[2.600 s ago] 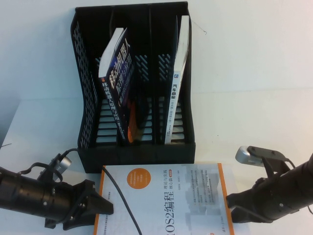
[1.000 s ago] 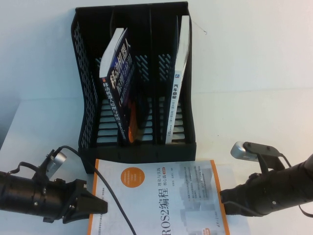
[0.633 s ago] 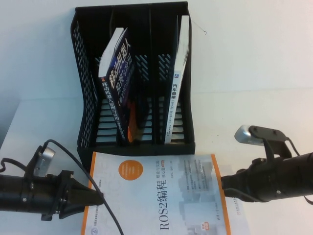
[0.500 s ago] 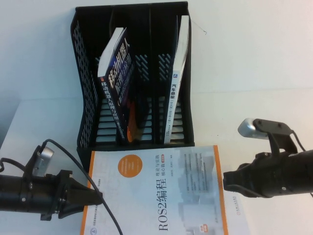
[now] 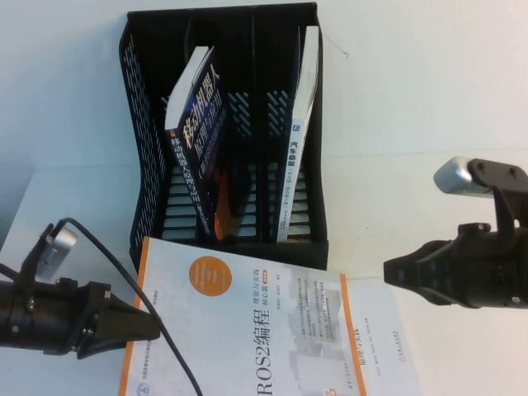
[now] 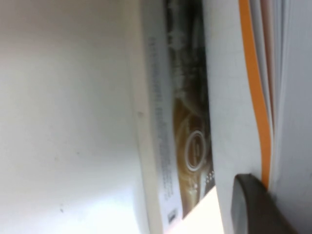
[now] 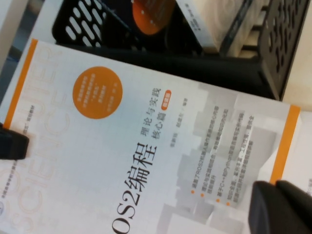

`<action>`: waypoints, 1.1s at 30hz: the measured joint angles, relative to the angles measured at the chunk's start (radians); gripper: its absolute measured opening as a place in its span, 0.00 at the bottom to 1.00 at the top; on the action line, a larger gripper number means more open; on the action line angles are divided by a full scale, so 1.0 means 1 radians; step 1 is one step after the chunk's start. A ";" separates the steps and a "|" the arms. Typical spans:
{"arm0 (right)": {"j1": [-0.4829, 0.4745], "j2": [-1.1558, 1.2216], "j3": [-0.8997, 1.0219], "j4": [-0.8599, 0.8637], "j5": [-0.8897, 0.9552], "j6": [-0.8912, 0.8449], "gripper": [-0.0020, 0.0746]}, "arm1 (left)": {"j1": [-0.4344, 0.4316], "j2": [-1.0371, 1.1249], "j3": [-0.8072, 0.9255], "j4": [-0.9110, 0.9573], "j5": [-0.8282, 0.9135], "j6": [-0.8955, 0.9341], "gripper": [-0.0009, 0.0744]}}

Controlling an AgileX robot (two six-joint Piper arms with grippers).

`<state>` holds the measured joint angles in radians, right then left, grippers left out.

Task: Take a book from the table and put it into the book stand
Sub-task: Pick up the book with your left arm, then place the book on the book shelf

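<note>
A white ROS2 book (image 5: 247, 330) with orange edges lies tilted in front of the black three-slot book stand (image 5: 140, 165). My left gripper (image 5: 151, 326) is shut on the book's left edge; one finger (image 6: 251, 204) presses on the cover beside the orange stripe. My right gripper (image 5: 388, 272) is shut and empty. It hovers to the right of the book, apart from it. In the right wrist view its fingers (image 7: 275, 204) show over the book's (image 7: 136, 146) right orange edge, with the stand's front wall (image 7: 234, 73) beyond.
A blue book (image 5: 194, 140) leans in the stand's left part. A white book (image 5: 301, 140) stands upright in the right slot. A second white book (image 5: 379, 346) lies under the ROS2 book, showing at its right. Its spine (image 6: 161, 146) shows in the left wrist view.
The left gripper has pulled the ROS2 book leftward and turned it. The right gripper has drawn back up, off the book. The lower book is now partly uncovered.
</note>
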<state>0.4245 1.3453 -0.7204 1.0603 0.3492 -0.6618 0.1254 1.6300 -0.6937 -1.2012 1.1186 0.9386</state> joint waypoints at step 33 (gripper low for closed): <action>0.000 -0.141 0.000 -0.013 0.150 0.028 0.03 | 0.000 -0.726 -0.352 0.487 0.153 -0.605 0.15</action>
<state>0.4245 1.2047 -0.7204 1.0474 0.4991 -0.6335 0.1254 0.9037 -1.0459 -0.7138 1.2719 0.3334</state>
